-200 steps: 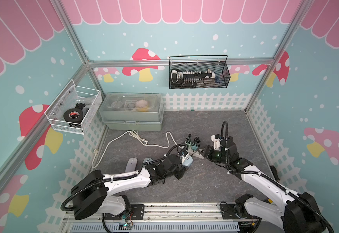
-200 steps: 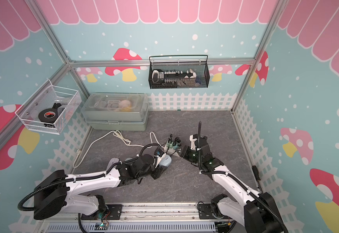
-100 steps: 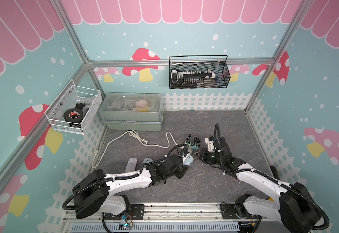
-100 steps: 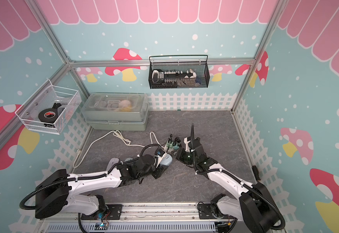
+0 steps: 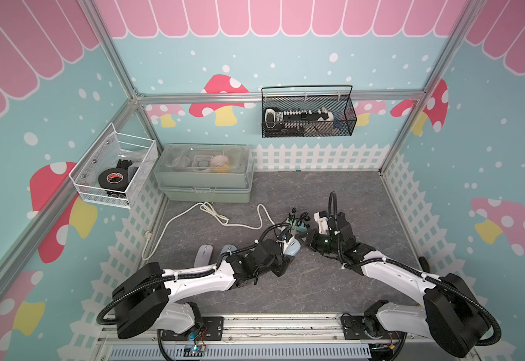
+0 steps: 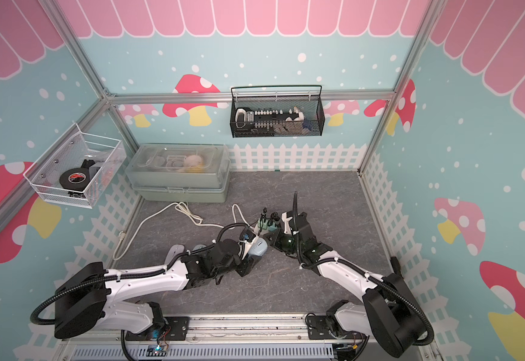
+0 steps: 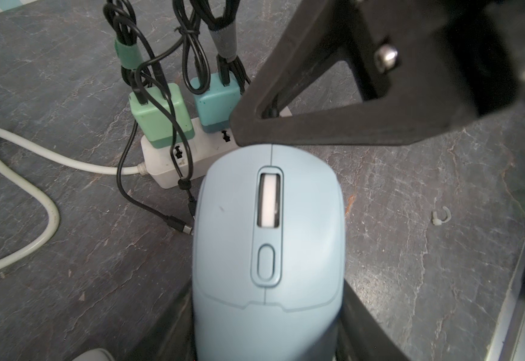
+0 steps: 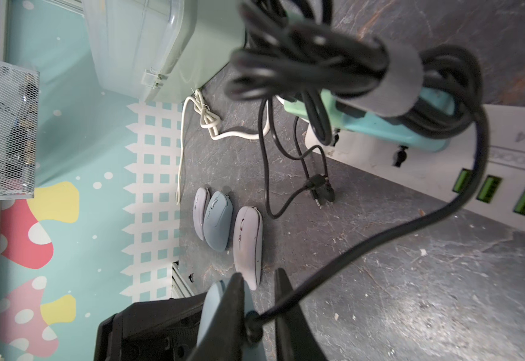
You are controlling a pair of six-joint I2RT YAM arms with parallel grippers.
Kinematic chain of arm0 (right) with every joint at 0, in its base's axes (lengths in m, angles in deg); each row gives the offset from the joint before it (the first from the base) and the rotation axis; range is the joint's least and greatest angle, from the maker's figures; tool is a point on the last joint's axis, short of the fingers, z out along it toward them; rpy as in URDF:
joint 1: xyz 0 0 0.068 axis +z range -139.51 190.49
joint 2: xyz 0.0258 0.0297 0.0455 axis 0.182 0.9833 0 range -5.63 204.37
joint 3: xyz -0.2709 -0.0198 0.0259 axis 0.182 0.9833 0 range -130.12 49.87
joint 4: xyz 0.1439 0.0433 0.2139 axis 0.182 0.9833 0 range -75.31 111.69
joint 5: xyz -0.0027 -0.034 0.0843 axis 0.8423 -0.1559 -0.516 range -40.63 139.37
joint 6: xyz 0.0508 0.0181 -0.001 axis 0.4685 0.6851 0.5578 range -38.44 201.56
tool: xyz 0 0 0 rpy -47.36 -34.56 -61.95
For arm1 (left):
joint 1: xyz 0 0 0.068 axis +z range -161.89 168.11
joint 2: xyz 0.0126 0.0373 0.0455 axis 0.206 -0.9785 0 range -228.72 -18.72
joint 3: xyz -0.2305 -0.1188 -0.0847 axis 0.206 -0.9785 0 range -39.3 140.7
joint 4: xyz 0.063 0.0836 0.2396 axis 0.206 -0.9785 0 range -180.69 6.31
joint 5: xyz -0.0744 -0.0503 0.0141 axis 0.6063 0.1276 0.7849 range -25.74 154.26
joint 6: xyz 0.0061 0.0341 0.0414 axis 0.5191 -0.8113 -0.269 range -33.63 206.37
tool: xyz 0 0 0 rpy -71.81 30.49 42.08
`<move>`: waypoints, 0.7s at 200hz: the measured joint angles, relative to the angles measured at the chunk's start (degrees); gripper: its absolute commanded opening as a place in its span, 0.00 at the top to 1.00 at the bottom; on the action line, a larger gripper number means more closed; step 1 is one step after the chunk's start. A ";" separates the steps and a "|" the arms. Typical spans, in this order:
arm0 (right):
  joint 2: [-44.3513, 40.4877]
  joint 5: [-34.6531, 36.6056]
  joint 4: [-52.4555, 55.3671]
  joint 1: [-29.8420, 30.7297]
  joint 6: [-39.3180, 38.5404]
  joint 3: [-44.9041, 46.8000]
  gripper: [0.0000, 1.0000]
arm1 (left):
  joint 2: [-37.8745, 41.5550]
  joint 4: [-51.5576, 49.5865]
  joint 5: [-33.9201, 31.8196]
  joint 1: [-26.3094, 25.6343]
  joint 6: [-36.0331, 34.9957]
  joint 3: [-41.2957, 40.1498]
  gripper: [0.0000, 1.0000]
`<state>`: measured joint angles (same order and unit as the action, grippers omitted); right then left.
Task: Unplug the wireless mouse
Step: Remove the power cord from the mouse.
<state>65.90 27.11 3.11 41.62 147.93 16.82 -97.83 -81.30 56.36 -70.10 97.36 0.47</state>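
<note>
Nearing the unplug; still to pull, by the look of it.
Left wrist: holding mouse (image 7: pixel 267 234) just in front of strip (image 7: pixel 164 162), left gripper (image 7: pixel 267 337) closed on its sides.
Right wrist: right gripper (image 8: pixel 259 300) straddling plug (image 8: pixel 251 323) narrowly; pinched or not, cannot tell.
In both top views: reaching nearer mouse than a second ago.

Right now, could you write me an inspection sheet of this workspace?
Surface: grey table, one small white clip lying loose.
Job's things: blue mouse, with the cable plug at its front end.
Clutter: three spare mice in a row; power strip carrying two chargers.
Grippers: left gripper shut on the blue mouse; right gripper flanks the cable plug, closure unclear.
Cables: black cable bundled; free plug end beside the strip; white cord loops across the table.
Surroundings: storage box, black wire basket, white basket with tape roll.
</note>
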 measured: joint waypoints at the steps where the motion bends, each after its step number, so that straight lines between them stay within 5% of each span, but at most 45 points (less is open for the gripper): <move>1: 0.00 0.00 -0.04 0.00 -0.07 -0.02 0.87 | 0.00 0.00 0.00 0.00 0.00 0.00 0.50; 53: 0.50 -0.35 -0.87 0.04 0.07 -0.02 1.00 | -0.55 0.13 -0.04 0.00 0.37 0.00 0.50; 140: 1.42 0.42 -1.33 0.04 0.09 -0.24 1.00 | -2.14 1.55 -0.68 -0.11 1.75 0.00 0.50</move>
<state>67.32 27.52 1.78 41.67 148.02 16.58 -99.97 -79.74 55.69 -70.21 99.11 0.47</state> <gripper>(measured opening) 0.061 0.553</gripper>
